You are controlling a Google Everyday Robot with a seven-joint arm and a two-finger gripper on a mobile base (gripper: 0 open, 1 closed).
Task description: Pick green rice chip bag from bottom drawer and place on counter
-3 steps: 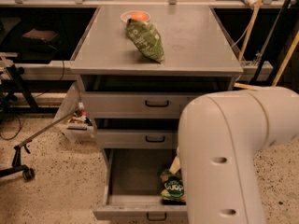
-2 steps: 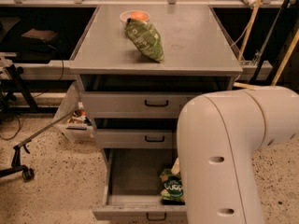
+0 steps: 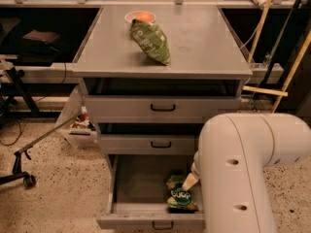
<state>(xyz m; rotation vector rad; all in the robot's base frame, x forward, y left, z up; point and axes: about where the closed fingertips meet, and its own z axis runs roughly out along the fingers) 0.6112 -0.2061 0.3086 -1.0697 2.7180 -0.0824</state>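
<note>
Bottom drawer (image 3: 146, 221) is standing pulled open at the lower centre of the frame. Green bag (image 3: 181, 198) is lying inside it, toward the right front corner, logo up, close against the front wall. Arm (image 3: 243, 178) is filling the lower right and covering most of the gripper (image 3: 189, 182). Only a pale tip is showing, hanging just over the bag's upper right edge. Apart or closed: cannot tell. Touching the bag or not: cannot tell.

Step in hand, as I am judging it: reaching in for the grasp, bag not yet lifted. The next move is calling for a firm hold on the crinkly foil, a lift clear of the drawer walls, then a carry up to the counter (image 3: 204, 47). An olive bag (image 3: 150, 40) and a bowl (image 3: 140, 17) are taking its upper left part.
</note>
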